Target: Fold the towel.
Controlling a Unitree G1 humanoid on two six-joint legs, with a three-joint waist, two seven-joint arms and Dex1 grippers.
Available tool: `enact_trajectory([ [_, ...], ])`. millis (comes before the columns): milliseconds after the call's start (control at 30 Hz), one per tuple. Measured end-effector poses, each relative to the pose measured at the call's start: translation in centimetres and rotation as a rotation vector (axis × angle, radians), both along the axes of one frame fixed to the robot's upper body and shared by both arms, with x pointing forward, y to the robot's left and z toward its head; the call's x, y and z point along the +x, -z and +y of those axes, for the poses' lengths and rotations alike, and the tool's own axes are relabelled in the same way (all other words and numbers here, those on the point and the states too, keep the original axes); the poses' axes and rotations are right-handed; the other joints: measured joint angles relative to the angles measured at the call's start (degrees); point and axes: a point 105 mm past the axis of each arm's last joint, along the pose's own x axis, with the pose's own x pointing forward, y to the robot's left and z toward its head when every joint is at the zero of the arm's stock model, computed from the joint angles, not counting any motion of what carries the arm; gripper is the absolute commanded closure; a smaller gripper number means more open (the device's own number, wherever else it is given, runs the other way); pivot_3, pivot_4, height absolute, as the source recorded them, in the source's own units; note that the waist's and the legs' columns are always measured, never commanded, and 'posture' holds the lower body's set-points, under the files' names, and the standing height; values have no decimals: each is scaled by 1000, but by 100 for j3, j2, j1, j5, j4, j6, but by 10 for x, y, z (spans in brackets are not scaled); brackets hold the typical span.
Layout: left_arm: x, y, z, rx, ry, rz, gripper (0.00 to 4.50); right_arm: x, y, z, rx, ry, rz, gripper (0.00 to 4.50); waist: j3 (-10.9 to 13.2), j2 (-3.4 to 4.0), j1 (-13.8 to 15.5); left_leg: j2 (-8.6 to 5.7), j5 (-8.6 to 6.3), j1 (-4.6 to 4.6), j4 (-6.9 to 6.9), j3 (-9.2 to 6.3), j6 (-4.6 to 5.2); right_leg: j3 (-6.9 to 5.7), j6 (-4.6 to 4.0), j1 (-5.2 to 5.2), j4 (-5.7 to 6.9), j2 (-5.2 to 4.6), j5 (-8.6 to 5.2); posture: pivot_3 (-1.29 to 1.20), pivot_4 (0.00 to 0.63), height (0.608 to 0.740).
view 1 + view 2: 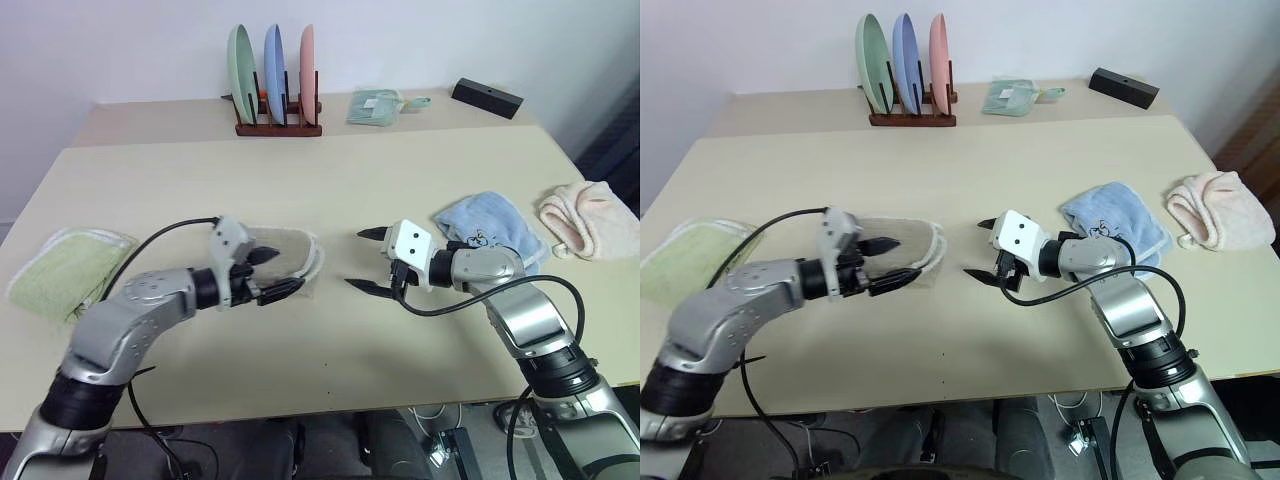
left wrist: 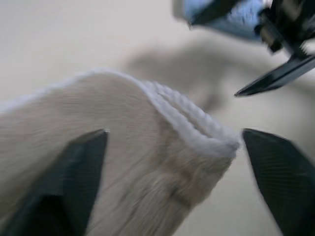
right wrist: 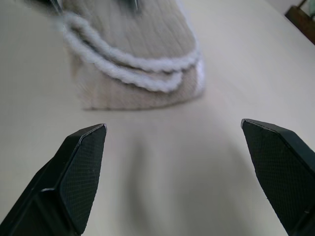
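Note:
The towel (image 1: 292, 250) lies folded into a short beige bundle with whitish edging, near the middle of the table (image 1: 330, 170). My left gripper (image 1: 285, 271) hovers at the towel's near edge, open. In the left wrist view the towel's folded end (image 2: 147, 147) sits between its spread fingers (image 2: 74, 172). My right gripper (image 1: 355, 259) is open just right of the towel, apart from it and pointing at it. The right wrist view shows the towel (image 3: 133, 54) beyond the gripper (image 3: 172, 128), with bare tabletop between the fingertips.
A light green folded towel (image 1: 65, 270) lies at the table's left edge. A light blue towel (image 1: 490, 228) and a pink cloth (image 1: 585, 218) lie to the right. At the back stand a plate rack (image 1: 275, 90), a teal cloth (image 1: 375, 105) and a black box (image 1: 487, 96).

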Motion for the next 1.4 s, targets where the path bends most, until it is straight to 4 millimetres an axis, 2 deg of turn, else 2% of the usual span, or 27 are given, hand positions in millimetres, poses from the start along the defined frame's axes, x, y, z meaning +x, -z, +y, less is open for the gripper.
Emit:
enact_trajectory([
  [33,1,-5,9,-23,-34,-13,133,1,0,-1,4,8,0,817,0,0,7,0,0,0,0,0,0,0,0,0,0,0,0,0,150,721],
  [133,11,-18,46,-71,-199,-48,1046,5,-9,2,59,18,0,2332,0,0,10,0,1,1,1,0,-1,0,-1,0,3,0,1,0,150,721],
  [200,15,-22,62,-77,-276,-78,2070,7,-19,7,113,18,0,3355,0,-1,10,-1,1,2,1,0,-1,0,-1,2,2,0,1,0,150,721],
  [233,16,-24,66,-78,-300,-94,2458,8,-23,12,138,12,3,3810,0,-1,9,-1,1,1,1,0,-1,-1,-1,2,2,0,1,0,150,721],
  [267,17,-25,67,-79,-314,-102,3073,8,-26,17,162,3,10,4422,0,-1,9,-1,1,2,0,-1,-1,-1,-1,2,2,-1,1,0,150,721],
  [333,23,-22,65,-65,-345,-110,4018,9,-32,33,224,-16,22,4500,-1,-1,17,-1,1,1,1,-2,-1,-2,-1,2,2,-1,1,0,150,721],
  [467,31,-9,34,-57,-291,-100,4018,11,-36,74,310,-65,61,4500,-3,-3,4,-3,1,3,2,-1,-2,-2,-2,2,6,-1,2,0,150,721],
  [567,32,10,18,-34,-253,-53,4018,13,-11,95,278,-69,144,4500,-5,-3,-7,-3,1,1,1,0,-2,-2,-2,-4,8,0,2,0,150,721],
  [733,33,55,30,99,-300,20,4018,16,51,96,143,5,273,4500,-5,-1,-12,-3,2,-4,0,6,-3,2,-2,-16,15,1,2,0,150,721],
  [967,31,64,31,70,-320,-19,4018,16,55,91,142,27,237,4500,-30,2,-9,-3,3,15,1,4,-4,1,-2,3,16,1,2,0,150,721],
  [1033,30,63,32,53,-327,-31,4111,15,51,87,161,30,238,3990,-29,2,-9,-3,3,13,1,4,-4,1,-2,2,16,0,2,0,150,721],
  [1100,27,60,39,29,-351,-46,4111,12,41,80,221,35,271,3211,-28,0,-9,-3,3,2,1,3,-4,2,-2,-7,16,0,2,0,150,721],
  [1233,22,42,50,24,-373,-116,4111,12,13,62,318,65,300,1153,-27,1,-1,-1,3,-2,0,2,-4,2,-2,-13,17,1,2,0,150,721],
  [1300,18,34,52,31,-364,-148,4111,9,7,59,347,73,332,163,-27,1,-6,0,2,-2,0,3,-4,2,-2,-13,17,1,2,0,150,721],
  [1333,14,30,52,21,-353,-160,4111,7,5,59,378,82,379,25,-27,1,-10,0,2,-3,0,3,-3,3,-2,-14,17,1,2,0,150,721],
  [1400,1,23,52,12,-314,-177,4111,3,3,54,444,127,489,25,-27,2,-9,3,1,-4,-1,4,-1,7,-3,-15,15,-4,2,0,150,721],
])
